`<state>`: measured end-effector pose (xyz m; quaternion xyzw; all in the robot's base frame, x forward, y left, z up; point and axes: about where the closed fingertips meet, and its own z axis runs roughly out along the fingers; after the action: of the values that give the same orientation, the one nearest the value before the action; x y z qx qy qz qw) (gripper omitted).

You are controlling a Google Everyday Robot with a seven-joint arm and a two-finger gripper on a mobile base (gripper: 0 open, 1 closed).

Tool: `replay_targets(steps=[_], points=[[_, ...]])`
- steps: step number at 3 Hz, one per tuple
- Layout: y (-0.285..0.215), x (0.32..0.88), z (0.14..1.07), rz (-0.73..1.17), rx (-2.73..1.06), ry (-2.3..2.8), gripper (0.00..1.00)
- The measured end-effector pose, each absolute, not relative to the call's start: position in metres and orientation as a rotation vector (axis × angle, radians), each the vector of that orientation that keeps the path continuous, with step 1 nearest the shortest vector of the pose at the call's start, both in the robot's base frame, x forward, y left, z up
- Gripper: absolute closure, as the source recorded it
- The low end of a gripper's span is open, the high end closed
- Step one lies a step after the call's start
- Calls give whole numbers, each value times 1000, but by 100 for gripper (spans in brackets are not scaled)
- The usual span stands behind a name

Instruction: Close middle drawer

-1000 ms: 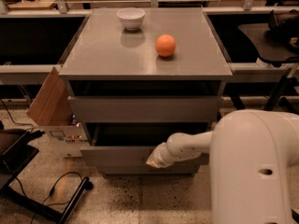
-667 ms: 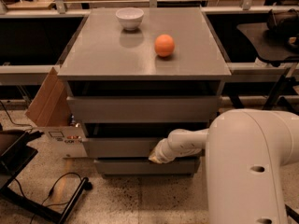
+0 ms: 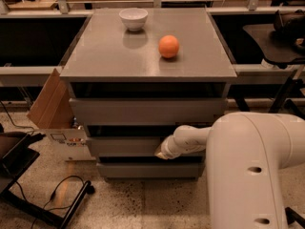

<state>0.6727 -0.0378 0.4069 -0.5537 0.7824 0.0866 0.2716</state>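
1. At the far left a brown cardboard box (image 3: 50, 104) leans beside the cabinet, and a black cable (image 3: 62, 190) loops over the speckled floor; both lie clear of the drawer fronts.
2. The flat grey glossy cabinet top (image 3: 105, 56) carries a small white ceramic bowl (image 3: 133, 18) and a round orange fruit (image 3: 168, 46), well above the work.
3. The middle drawer (image 3: 124, 146), a plain grey handleless front between its two neighbours, has slid inward over the last second; its floor no longer shows and only a dark slit remains above it, so the closing looks nearly done.
4. The pale two-finger gripper (image 3: 162, 152) presses against that front, right of centre; whether it is spread or pressed together I cannot tell.
5. The bulky white robot arm (image 3: 252, 166) fills the lower right; the way straight inward looks open, while the right side is crowded.
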Motion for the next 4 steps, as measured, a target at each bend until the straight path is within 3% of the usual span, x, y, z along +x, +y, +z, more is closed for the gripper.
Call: replay_targets(steps=[2,3,4], points=[[-52,580,441,279,-1646,1980,100],[-105,493,486,229,-1809,1907,100],[-146,451,530,114,-1846,1906,100]])
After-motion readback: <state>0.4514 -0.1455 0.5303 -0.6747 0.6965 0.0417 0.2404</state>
